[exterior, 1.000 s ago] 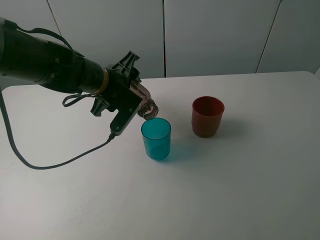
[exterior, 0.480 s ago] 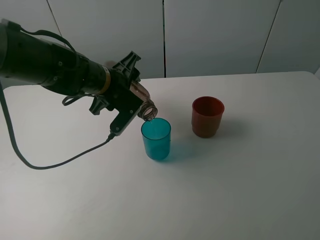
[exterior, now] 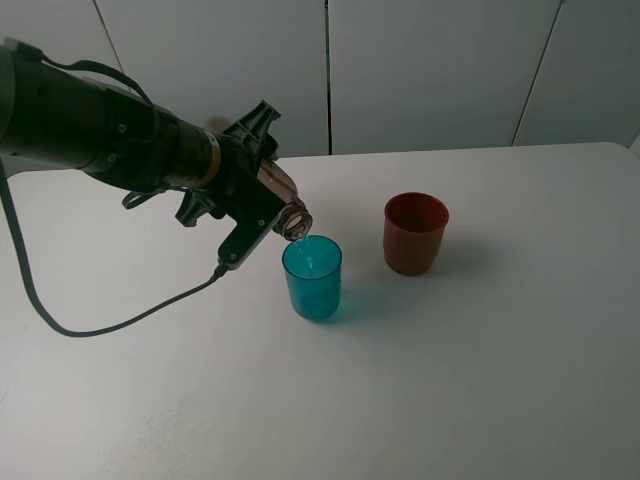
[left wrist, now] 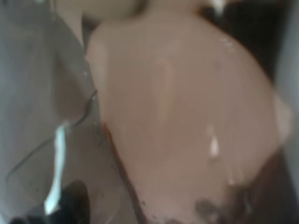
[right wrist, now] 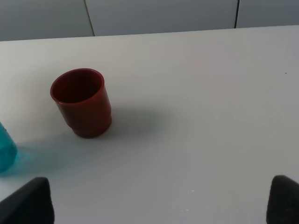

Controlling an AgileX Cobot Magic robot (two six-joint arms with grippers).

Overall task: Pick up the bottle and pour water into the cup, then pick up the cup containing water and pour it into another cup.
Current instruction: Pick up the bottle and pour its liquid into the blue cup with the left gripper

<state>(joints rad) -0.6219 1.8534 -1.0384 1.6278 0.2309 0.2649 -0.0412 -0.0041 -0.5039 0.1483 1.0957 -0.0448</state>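
From high up, the left fingers (exterior: pixel 243 232) clamp the bottle (exterior: pixel 287 205), tipped mouth-down just over the teal cup (exterior: pixel 312 278). The red-brown cup (exterior: pixel 415 233) stands apart on the tabletop (exterior: pixel 480 360). At the left wrist the bottle is a close blur. At the right wrist, the right fingers (right wrist: pixel 28 203) are spread wide, holding nothing.

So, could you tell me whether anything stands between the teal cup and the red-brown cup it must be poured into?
Nothing visible does: only bare table lies between the teal cup and the red-brown cup. The bottle, held by the left gripper, hangs over the teal cup's other side.
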